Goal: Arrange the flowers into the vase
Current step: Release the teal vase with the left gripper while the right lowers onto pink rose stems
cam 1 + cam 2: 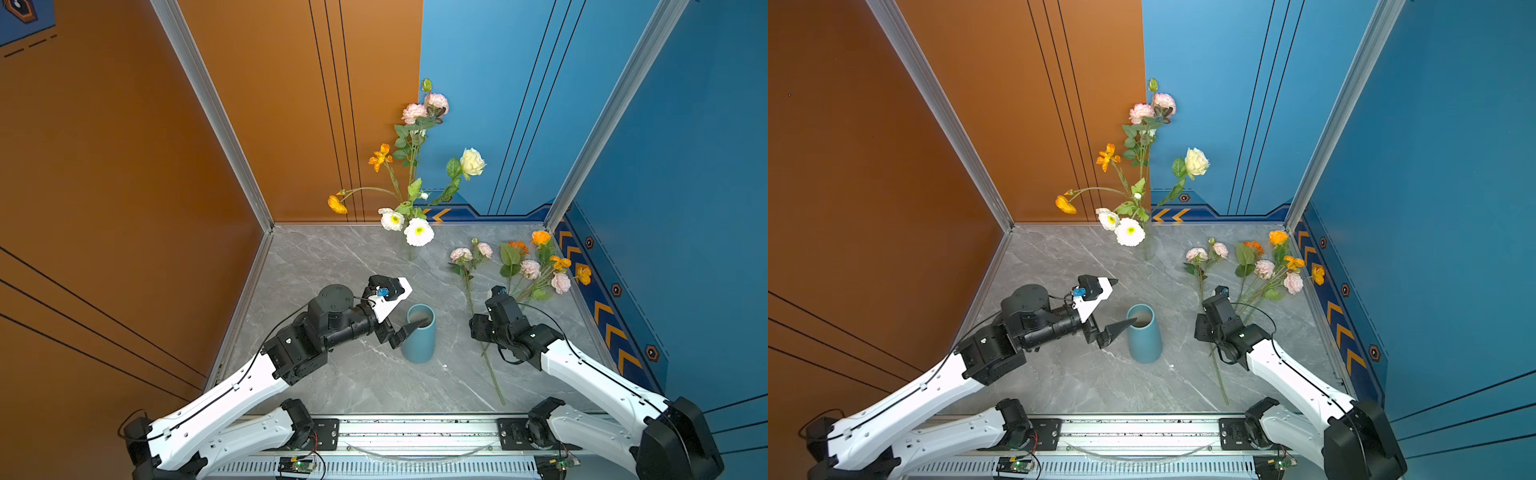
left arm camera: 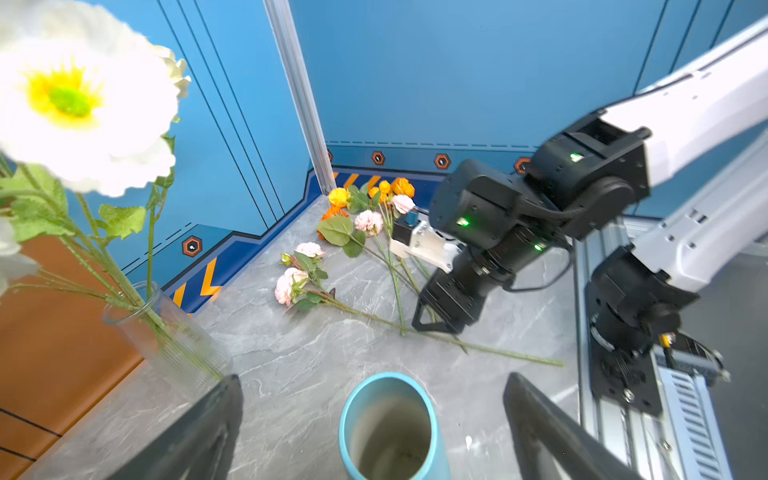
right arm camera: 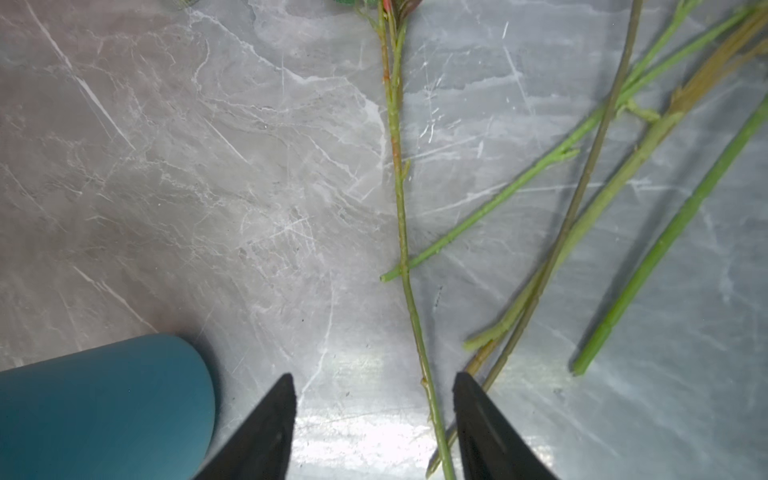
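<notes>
A teal vase (image 1: 419,338) (image 1: 1144,338) stands mid-table, and its inside (image 2: 390,432) looks empty. My left gripper (image 1: 415,305) (image 2: 374,378) hovers over its mouth, open wide, holding nothing. A pink-bloomed flower (image 1: 462,254) (image 1: 1196,254) lies on the table with its long stem (image 3: 401,216) running toward the front. My right gripper (image 3: 372,376) (image 1: 478,332) is down over that stem. Its jaws stand apart with the stem between them, close to one finger (image 3: 478,415), so it is open. More flowers (image 1: 536,266), pink, orange and yellow, lie in a pile at the right.
A clear glass vase (image 1: 411,249) (image 2: 166,332) at the back holds white (image 1: 417,232), orange, pink and cream blooms that reach up the rear wall. Blue and orange walls close in three sides. A metal rail (image 1: 415,432) runs along the front edge.
</notes>
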You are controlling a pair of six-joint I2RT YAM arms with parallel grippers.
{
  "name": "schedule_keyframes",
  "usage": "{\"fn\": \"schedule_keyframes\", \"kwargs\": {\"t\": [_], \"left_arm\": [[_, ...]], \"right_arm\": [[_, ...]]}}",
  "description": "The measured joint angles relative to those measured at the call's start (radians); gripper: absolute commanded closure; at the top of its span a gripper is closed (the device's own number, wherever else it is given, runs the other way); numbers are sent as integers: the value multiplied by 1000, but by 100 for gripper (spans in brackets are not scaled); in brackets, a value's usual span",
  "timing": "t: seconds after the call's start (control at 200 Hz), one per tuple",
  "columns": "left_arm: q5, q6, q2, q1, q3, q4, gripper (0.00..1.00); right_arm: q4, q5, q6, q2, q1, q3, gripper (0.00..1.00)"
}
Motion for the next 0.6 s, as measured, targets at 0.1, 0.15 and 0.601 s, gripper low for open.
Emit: {"fn": "schedule_keyframes", "kwargs": {"t": [0.1,0.15,0.601], "left_arm": [[72,101,55,11,73,-119,2],[103,151,82,13,76,-153,2],[232,251,35,66,-115,-117,2]], "right_arm": [[13,-29,-37,113,-50,68,60],[21,-43,-59,175,-67,105,62],[50,-98,-165,482,-131,267,67]]}}
